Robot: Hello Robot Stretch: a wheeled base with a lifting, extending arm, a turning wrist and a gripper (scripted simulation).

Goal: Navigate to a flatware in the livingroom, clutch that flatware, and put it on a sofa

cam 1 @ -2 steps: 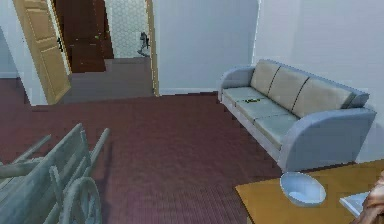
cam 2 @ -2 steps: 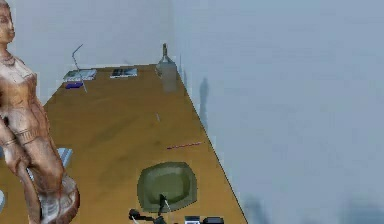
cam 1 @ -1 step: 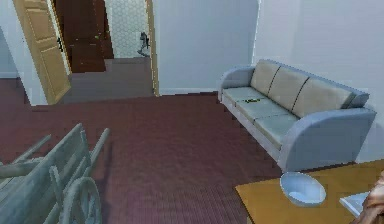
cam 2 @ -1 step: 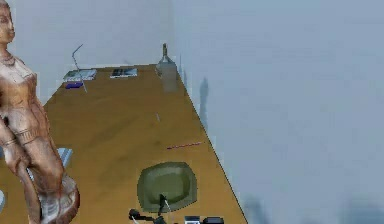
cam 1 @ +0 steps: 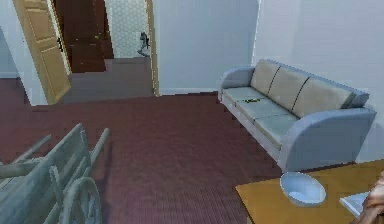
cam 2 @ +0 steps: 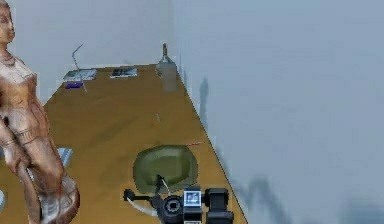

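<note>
The gripper (cam 2: 137,197) shows low in the arm side view, over a wooden table (cam 2: 110,125). Its dark body and two white marked squares sit just right of it. A flat olive-green dish (cam 2: 168,165) lies on the table right behind the fingers, with a thin pale sliver (cam 2: 190,146) at its far rim. I cannot tell whether the gripper holds anything. In the forward view a grey-blue sofa (cam 1: 290,105) with tan cushions stands against the right wall, and a small dark thing (cam 1: 250,100) lies on its seat.
A tall wooden statue (cam 2: 25,120) stands on the table's left. At the table's far end lie flat papers (cam 2: 122,72) and a grey bottle-like thing (cam 2: 166,62). The forward view has a pale bowl (cam 1: 302,187) on the table corner, a grey wooden cart (cam 1: 60,180), red carpet and an open door (cam 1: 42,50).
</note>
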